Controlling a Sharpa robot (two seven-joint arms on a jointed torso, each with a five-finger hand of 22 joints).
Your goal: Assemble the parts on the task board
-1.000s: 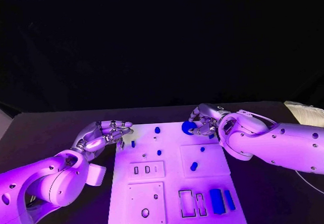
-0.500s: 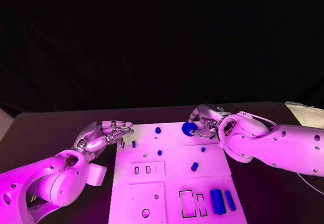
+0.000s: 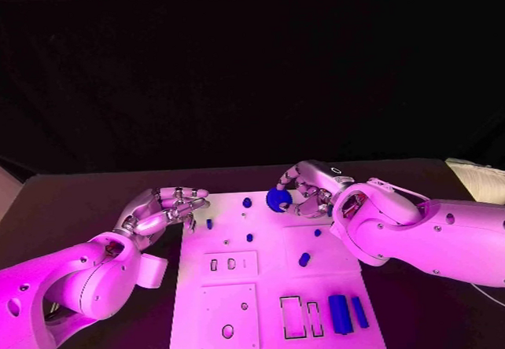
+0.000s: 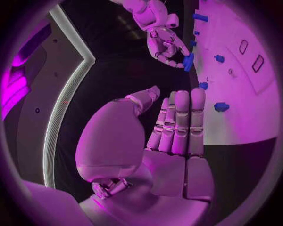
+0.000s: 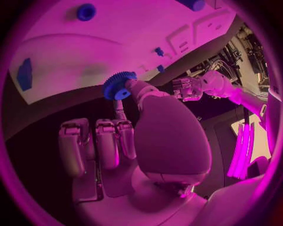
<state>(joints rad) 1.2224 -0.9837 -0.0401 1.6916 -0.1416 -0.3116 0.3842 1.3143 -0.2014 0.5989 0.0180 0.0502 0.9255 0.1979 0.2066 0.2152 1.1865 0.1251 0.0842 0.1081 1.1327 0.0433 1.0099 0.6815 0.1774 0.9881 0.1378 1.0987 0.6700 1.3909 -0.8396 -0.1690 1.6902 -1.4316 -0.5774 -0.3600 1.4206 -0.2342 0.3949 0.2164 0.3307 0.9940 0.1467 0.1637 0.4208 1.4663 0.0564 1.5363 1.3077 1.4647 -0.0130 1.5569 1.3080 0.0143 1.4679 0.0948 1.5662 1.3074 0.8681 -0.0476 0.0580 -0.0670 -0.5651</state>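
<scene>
At the left of the head view my left hand point(image 3: 161, 210) sits just off the far left corner of the task board point(image 3: 272, 331), over the black desk point(image 3: 61, 208). Its fingers are extended, only slightly bent, and I see nothing in them; the left wrist view shows the same, fingers point(image 4: 179, 120) stretched out away from the palm and holding nothing. I judge it is parked there to stay out of the way while remaining near the board's left edge.

Moving rightward across the board: a small blue peg point(image 3: 208, 223) stands near the left edge, another point(image 3: 248, 201) near the far edge and one point(image 3: 249, 237) at mid-board. In the lower centre of the frame lie the slotted plates, then an empty rectangular frame, and beside it two blue bars point(image 3: 339, 312) lying side by side. These parts appear untouched, so I judge the assembly is at an early stage.

At upper centre-right, my right hand point(image 3: 304, 190) holds a blue gear point(image 3: 279, 200) above the board's far edge. The right wrist view shows the toothed gear point(image 5: 120, 85) pinched between thumb and a finger, the other fingers hanging loose. The pinch at the rim leaves the gear's centre hole exposed, which I judge suits lowering it onto a peg. Which peg is intended I cannot tell.
</scene>
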